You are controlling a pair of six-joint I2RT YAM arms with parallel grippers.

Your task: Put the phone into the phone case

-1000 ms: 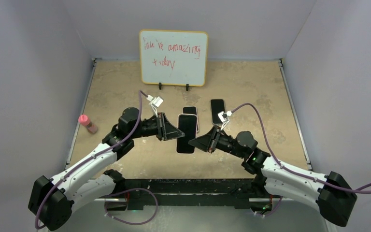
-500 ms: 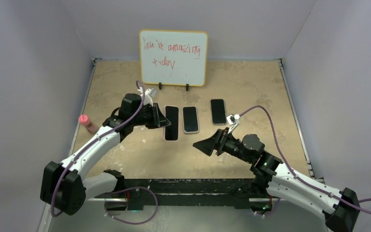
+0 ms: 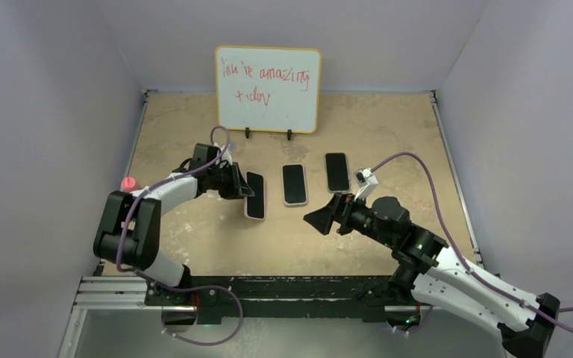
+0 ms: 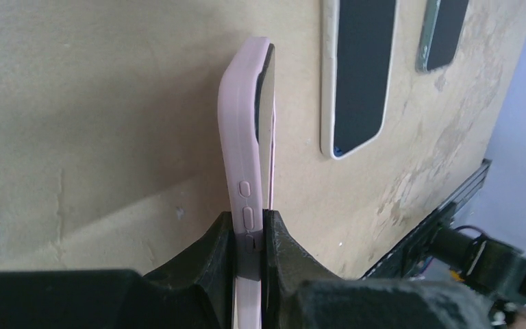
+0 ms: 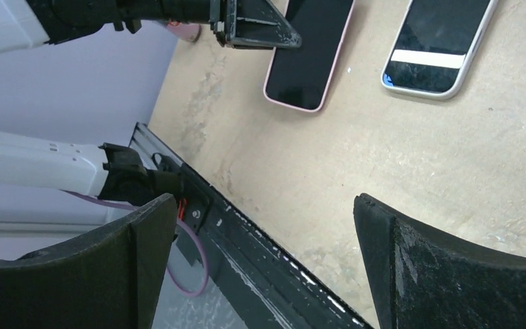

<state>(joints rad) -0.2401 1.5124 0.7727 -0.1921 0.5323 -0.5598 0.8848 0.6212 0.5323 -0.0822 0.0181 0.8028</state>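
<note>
A dark-screened phone (image 4: 266,89) sits inside a pink phone case (image 4: 241,130). My left gripper (image 4: 250,236) is shut on the case's long side and holds it tilted on edge just above the tan table. The top view shows this cased phone (image 3: 254,195) left of centre, with the left gripper (image 3: 241,186) at its left side. In the right wrist view the same pink-cased phone (image 5: 308,51) shows its screen. My right gripper (image 3: 319,221) hangs open and empty to the right of it, jaws wide apart (image 5: 266,205).
A white-cased phone (image 3: 294,184) and a dark-cased phone (image 3: 336,171) lie flat mid-table. A whiteboard (image 3: 268,78) stands at the back. A pink bottle (image 3: 127,183) stands by the left wall. The black front rail (image 5: 246,226) runs along the table's front edge.
My left gripper carried the pink-cased phone leftward and back. The right gripper opened wide, let go of the phone, and drew away to the right.
</note>
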